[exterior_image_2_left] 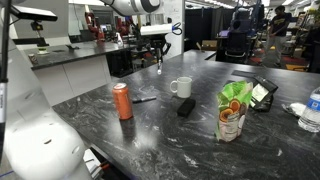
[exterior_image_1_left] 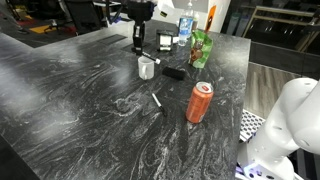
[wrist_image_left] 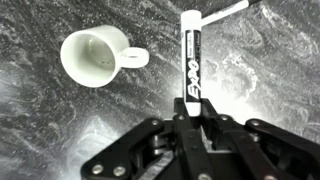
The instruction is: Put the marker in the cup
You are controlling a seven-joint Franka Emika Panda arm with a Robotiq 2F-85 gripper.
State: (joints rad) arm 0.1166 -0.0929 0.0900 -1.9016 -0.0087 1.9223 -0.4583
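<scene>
One gripper [wrist_image_left: 190, 118], fingers clenched on marker [wrist_image_left: 190, 50], hangs above dark marbled table [exterior_image_1_left: 80, 110]. Marker points down, clear of surface. White cup [wrist_image_left: 92, 55] upright, empty, near marker, to its left in wrist view, not beneath it. Judged: pickup done; left to do: shift over cup, lower, release. Black block [exterior_image_1_left: 173, 73], whitish pen [exterior_image_1_left: 156, 102], orange can [exterior_image_1_left: 200, 102] lie nearer in an exterior view.

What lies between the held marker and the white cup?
Nothing. In the wrist view, only bare dark tabletop separates the marker, gripped at its upper end by the gripper, from the cup.
</scene>
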